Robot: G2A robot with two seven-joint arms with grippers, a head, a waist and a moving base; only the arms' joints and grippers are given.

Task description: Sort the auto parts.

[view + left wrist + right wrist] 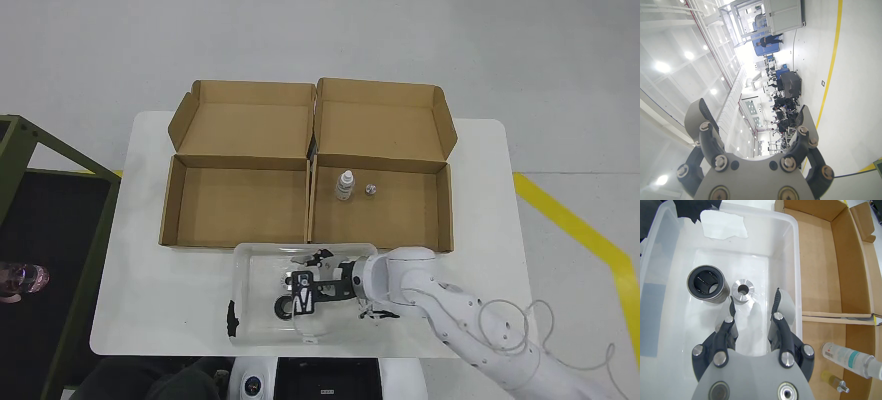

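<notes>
2 open cardboard boxes sat side by side on the far half of the white counter point(140, 250), the left box point(240, 205) and the right box point(400, 210). 1 clear plastic bin point(240, 290) sat just in front of them at the near edge.

The bin held 2 parts. 1 was a black-ended linear bearing point(707, 283) and 1 a smaller silver bushing point(743, 291). They stood just beside each other and apart, each apparently on end with its bore opening upward.

The right pincer point(754, 298) was above the bin, released, with nothing between the fingers.

In the right box stood 1 small white bottle point(345, 185), upright with the cap on top. 1 small metal piece point(370, 189) lay just to its right.

The left pincer point(753, 104) was aimed away from the counter at the hall, its fingers spread wide and holding nothing.
</notes>
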